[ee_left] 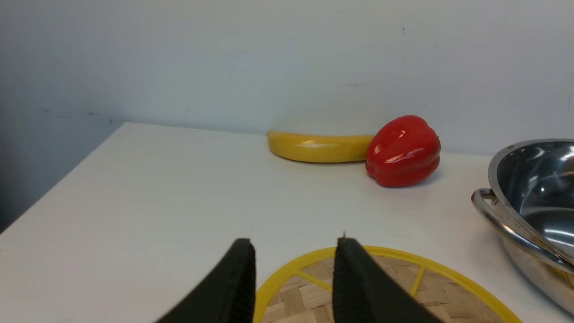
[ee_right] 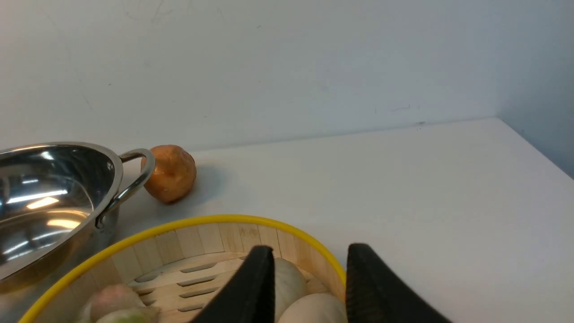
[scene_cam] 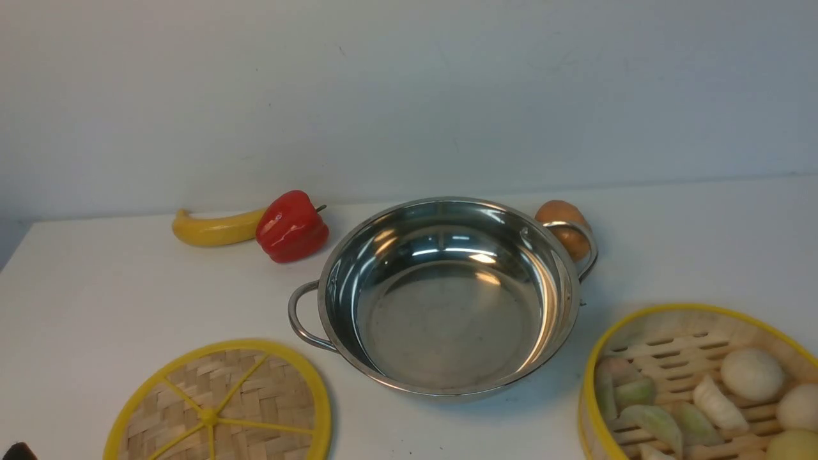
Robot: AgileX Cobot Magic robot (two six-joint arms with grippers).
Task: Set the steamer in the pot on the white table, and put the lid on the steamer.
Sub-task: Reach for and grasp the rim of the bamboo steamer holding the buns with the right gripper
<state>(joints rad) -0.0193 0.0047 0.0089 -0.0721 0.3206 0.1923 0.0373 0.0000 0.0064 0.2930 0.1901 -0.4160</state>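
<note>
1. Front view: the pot (scene_cam: 447, 319) stands empty near the middle of the matte white table (scene_cam: 96, 287). It is wide and shallow, of mirror-bright stainless steel, with two looped wire handles.
2. The lid (scene_cam: 220, 409) lies flat at the front left, apart from the pot. It is a woven-bamboo disc with a thick yellow rim and yellow spokes meeting at a hub.
3. The steamer (scene_cam: 671, 326) sits at the front right, also clear of the pot. It has upright bamboo walls, a slatted floor and a yellow rim, and it holds smooth pale buns (scene_cam: 751, 374) and greenish pleated dumplings (scene_cam: 655, 421).
4. At the back, a glossy banana (scene_cam: 211, 230) touches a shiny red bell pepper (scene_cam: 291, 227). A brown potato (scene_cam: 562, 214) sits behind the pot's right handle. Only this view shows all three task things together.
5. Left wrist view: the left gripper (ee_left: 296, 244) appears here. Its black ribbed fingers (ee_left: 237, 287) stand apart, holding nothing, over the lid's rim. They are not touching the rim.
6. Right wrist view: the right gripper (ee_right: 307, 251) has its jaws part open and empty, straddling the steamer's wall. One finger is over a bun inside and the other is outside. This view also shows the potato's shiny skin.
</note>
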